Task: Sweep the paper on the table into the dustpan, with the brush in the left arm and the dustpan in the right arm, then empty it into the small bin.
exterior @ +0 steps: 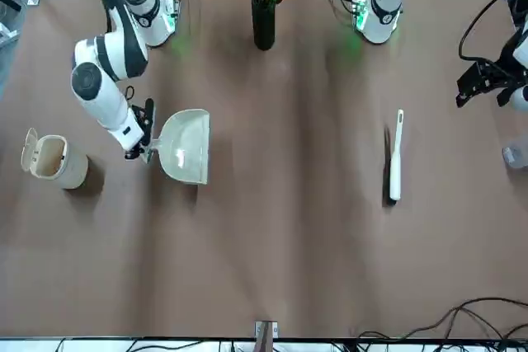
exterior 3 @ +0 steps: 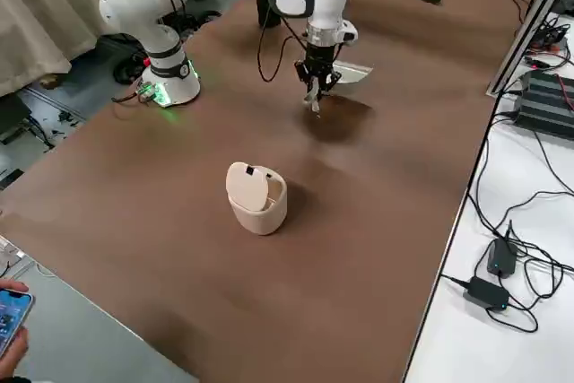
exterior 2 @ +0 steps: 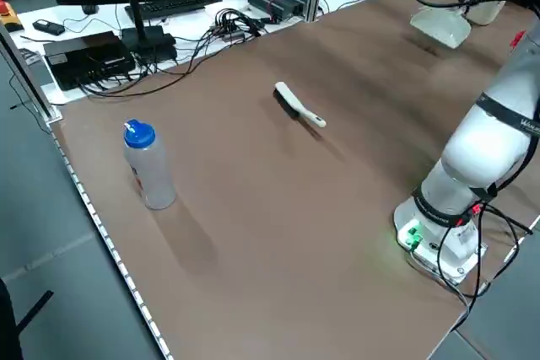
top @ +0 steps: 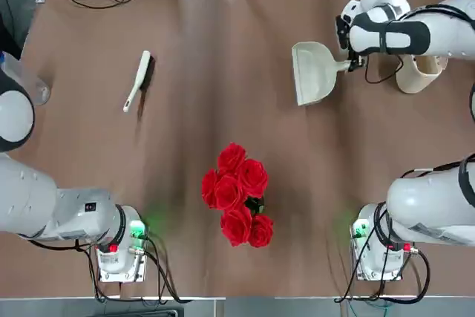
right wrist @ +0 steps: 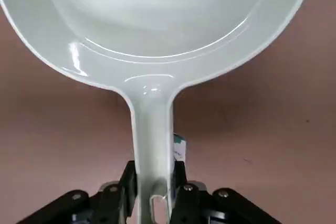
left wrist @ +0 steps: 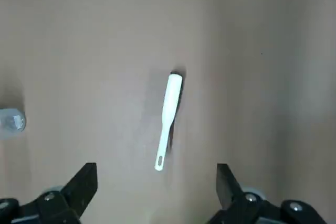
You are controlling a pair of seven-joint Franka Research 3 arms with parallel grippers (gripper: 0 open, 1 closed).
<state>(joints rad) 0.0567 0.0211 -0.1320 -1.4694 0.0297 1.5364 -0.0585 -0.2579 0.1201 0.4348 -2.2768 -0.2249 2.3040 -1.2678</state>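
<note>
On my right side, the right gripper (right wrist: 155,182) has its two fingers closed on the handle of the cream dustpan (top: 315,73), one finger at each side of the handle. The dustpan is raised above the brown table (top: 178,206), its shadow lies on the tabletop, and its wide mouth points toward the middle of the table. The small bin (exterior 3: 256,199) stands upright on the table, on the outer side of the right gripper, and its flip lid (exterior 3: 247,187) is open. In my top view the right arm (top: 415,31) covers a part of this bin. The left gripper (left wrist: 157,195) is above the table on the left side, its fingers are wide apart and nothing is between them. In the left wrist view I see the hand brush (left wrist: 169,119) below, apart from these fingers. The brush lies on the table, with the dark bristles (top: 149,73) turned to the side. A clear bottle with blue cap (exterior 2: 148,164) stands near the left edge. Red roses (top: 237,194) are in a dark vase (exterior: 263,22), between the two arm bases. The paper I cannot make out with certainty.
</note>
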